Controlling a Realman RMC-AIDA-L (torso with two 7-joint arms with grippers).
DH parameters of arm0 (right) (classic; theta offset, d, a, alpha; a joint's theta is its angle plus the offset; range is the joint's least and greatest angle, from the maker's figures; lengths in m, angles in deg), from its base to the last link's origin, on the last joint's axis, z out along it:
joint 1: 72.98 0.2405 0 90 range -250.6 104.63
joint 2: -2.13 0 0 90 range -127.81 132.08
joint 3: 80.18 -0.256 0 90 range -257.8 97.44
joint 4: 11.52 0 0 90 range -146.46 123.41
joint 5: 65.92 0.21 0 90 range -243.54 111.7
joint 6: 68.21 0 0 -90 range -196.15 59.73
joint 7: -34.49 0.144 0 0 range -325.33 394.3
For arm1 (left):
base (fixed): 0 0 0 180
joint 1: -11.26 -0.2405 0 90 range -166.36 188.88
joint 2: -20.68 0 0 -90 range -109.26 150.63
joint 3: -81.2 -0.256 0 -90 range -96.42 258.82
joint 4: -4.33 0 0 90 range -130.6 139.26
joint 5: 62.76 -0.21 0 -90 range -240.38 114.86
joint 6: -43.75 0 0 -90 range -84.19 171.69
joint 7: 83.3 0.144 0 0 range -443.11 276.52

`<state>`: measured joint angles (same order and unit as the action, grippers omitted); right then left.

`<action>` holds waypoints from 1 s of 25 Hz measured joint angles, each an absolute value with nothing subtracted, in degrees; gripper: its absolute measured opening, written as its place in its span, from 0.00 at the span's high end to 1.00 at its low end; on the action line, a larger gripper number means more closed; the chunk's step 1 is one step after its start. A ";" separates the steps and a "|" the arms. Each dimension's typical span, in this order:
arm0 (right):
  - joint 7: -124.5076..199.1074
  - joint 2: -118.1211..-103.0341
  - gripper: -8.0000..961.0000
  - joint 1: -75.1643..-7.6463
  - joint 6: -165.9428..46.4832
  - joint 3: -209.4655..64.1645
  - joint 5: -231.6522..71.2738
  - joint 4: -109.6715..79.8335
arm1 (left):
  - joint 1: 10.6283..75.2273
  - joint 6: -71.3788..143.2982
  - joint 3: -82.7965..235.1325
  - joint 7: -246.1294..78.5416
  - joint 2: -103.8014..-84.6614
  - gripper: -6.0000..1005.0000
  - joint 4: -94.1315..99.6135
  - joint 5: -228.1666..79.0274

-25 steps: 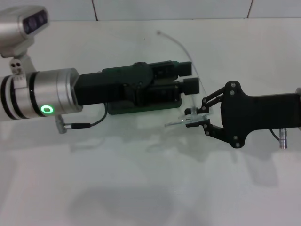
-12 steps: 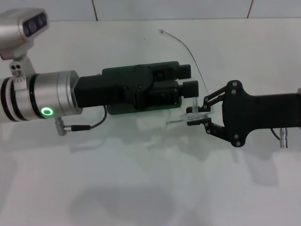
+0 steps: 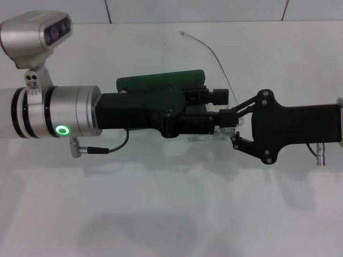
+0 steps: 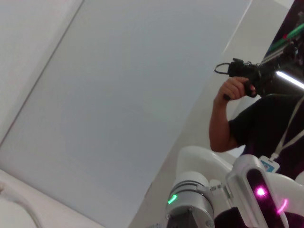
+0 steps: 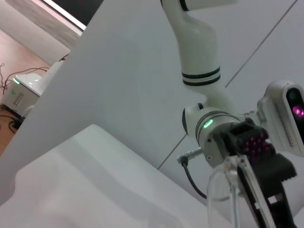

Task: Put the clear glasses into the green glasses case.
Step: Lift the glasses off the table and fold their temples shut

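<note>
the green glasses case (image 3: 161,81) lies toward the far edge of the white table (image 3: 171,203), near its middle, with its long axis running left to right across the head view. most of the case is hidden under the left gripper (image 3: 214,104), which reaches in from the left edge and sits over the case's near side; whether that gripper's fingers are apart or together cannot be told from here.

the right gripper (image 3: 228,126) comes in from the right edge and is clamped on the clear glasses (image 3: 211,135), holding them just off the right end of the case, close against the left gripper's tip. one thin clear arm (image 3: 214,53) of the glasses arcs away toward the far edge. in the right wrist view the glasses (image 5: 228,185) show as a clear curved piece.

so the glasses lie to the right of the case, roughly in line with its long axis, and the right arm is nearer. my judgement is that the glasses still have to go leftward and down to reach the case, and the crowding left gripper could get in the way.
</note>
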<state>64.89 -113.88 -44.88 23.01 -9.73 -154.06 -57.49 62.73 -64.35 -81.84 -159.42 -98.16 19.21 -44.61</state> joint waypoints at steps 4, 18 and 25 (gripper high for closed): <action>64.89 -113.87 0.87 -44.82 23.06 -9.67 -154.08 -57.49 | 63.18 -64.30 -81.84 -159.54 -98.21 0.28 19.23 -45.44; 64.90 -113.54 0.87 -45.32 31.60 -10.22 -152.87 -57.72 | 55.73 -63.87 -81.74 -152.27 -93.95 0.28 21.71 -35.68; 64.90 -113.92 0.87 -43.59 39.81 -7.52 -145.46 -54.42 | 52.15 -56.84 -81.75 -134.61 -97.82 0.28 23.29 -32.09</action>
<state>64.90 -113.92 -43.59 39.81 -7.52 -145.46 -54.42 52.15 -56.84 -81.75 -134.61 -97.82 23.29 -32.09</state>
